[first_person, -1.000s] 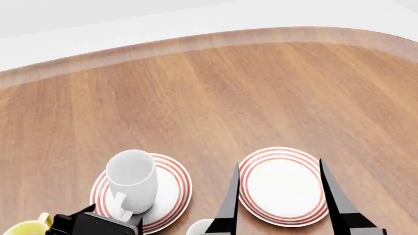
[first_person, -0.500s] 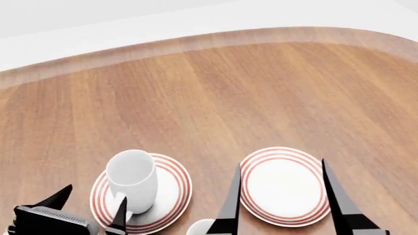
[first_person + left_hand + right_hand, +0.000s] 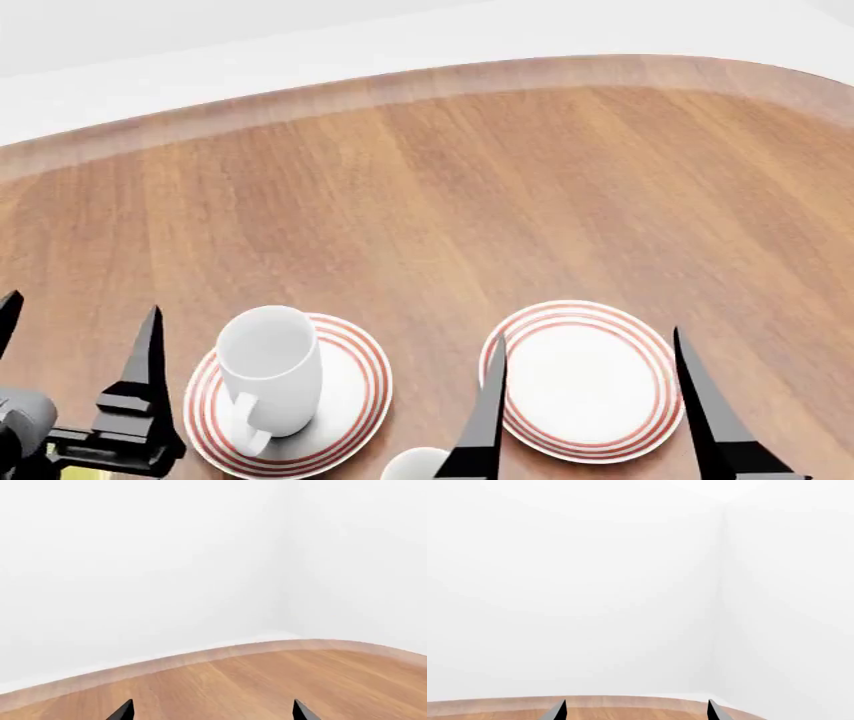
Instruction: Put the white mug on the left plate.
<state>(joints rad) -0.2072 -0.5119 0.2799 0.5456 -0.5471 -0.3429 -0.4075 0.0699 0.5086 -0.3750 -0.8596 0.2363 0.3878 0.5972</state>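
No writing anywhere. White mug (image 3: 268,375) sat on left plate (image 3: 350,400), lower left; both grippers (cropped) spread apart, empty.

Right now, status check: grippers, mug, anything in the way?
Left gripper open, empty, beside the left plate. Right gripper open, over the right plate. White mug upright on the left plate. No obstruction.

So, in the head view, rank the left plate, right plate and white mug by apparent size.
1. left plate and right plate: alike, not ranked.
2. white mug: narrower than either plate.
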